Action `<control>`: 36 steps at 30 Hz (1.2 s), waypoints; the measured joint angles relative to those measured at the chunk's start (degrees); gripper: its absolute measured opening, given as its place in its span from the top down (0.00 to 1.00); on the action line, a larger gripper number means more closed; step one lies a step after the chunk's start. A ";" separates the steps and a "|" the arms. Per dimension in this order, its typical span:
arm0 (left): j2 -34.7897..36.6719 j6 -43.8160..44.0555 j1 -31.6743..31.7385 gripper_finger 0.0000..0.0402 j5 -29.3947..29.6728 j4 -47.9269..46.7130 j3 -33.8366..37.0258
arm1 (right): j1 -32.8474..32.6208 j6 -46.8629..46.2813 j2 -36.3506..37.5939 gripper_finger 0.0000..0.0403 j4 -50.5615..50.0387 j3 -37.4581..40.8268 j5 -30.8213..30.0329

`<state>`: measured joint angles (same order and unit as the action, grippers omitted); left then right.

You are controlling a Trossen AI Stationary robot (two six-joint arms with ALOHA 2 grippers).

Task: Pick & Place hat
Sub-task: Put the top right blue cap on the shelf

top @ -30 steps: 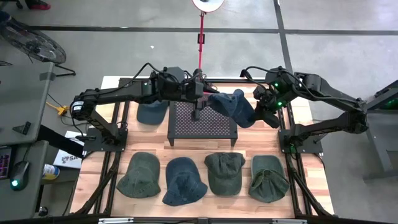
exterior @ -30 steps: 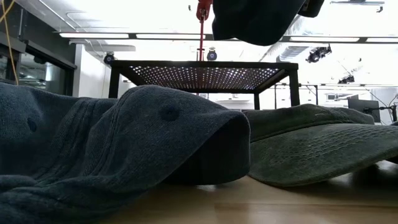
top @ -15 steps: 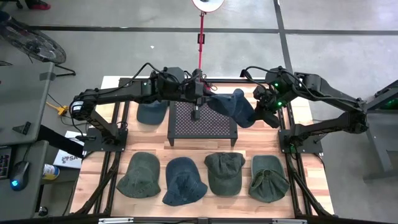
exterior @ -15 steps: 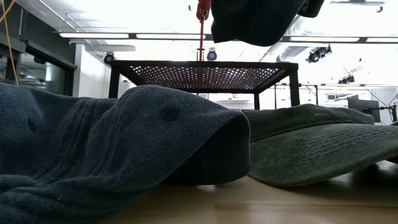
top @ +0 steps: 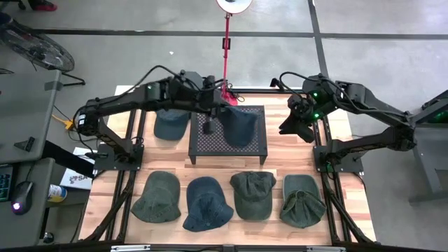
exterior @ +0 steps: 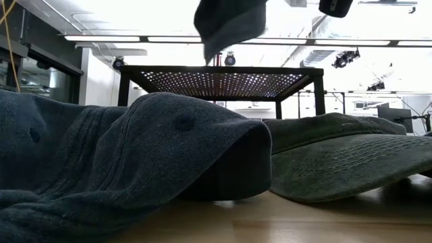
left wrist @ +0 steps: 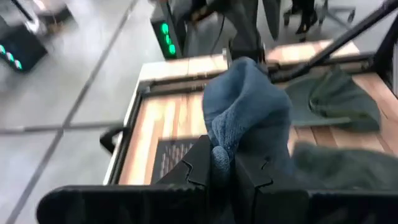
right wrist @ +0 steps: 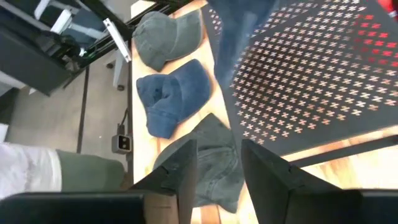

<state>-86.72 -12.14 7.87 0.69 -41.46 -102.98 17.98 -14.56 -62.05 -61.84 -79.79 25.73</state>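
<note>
Along the near edge of the worktop (top: 112,210) lie four caps in a row: an olive one (top: 156,197) toward the left corner, a blue one (top: 208,202), another olive one (top: 252,194), and a crumpled olive one (top: 302,201) toward the right corner. The low view looks straight across the blue cap (exterior: 121,162) and its olive neighbour (exterior: 344,162).

Behind them, midway across the worktop, stands a black perforated stand (top: 210,143). Above it hangs the blue hat (top: 240,126), pinched by a fold of its cloth in the left gripper (top: 210,122), whose fingers (left wrist: 199,165) are clamped on the fabric in the left wrist view. The hat (exterior: 229,23) hangs clear of the stand top (exterior: 216,81) in the low view, not touching it.

A dark blue cap (top: 171,124) lies on the worktop just left of the stand.

The right gripper (top: 292,126) hovers near the worktop's right edge, beside the stand, its fingers (right wrist: 186,168) spread apart and holding nothing.

At the far edge rises a red pole (top: 226,42).
</note>
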 joint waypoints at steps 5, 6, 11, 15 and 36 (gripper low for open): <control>-0.39 3.69 0.21 0.94 1.03 -13.40 -6.81 | 0.00 -0.60 0.77 0.69 -0.02 0.00 -2.83; -0.39 5.34 0.57 0.94 0.93 -15.05 -7.65 | 0.00 -0.62 0.77 0.69 -0.04 0.00 -2.95; -0.39 17.23 0.83 0.94 0.45 -22.07 -10.05 | 0.00 -0.58 0.77 0.69 -0.07 0.00 -3.77; -0.46 22.76 0.79 0.94 -1.29 -25.20 -10.05 | 0.00 -0.60 0.77 0.69 -0.07 0.00 -5.81; -2.62 21.55 0.68 0.94 -15.22 -30.92 -9.81 | 0.00 -1.51 0.75 0.69 -0.07 0.00 -5.90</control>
<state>-89.34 9.42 8.56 -14.54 -72.38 -112.79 17.98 -16.08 -61.30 -61.91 -79.79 19.84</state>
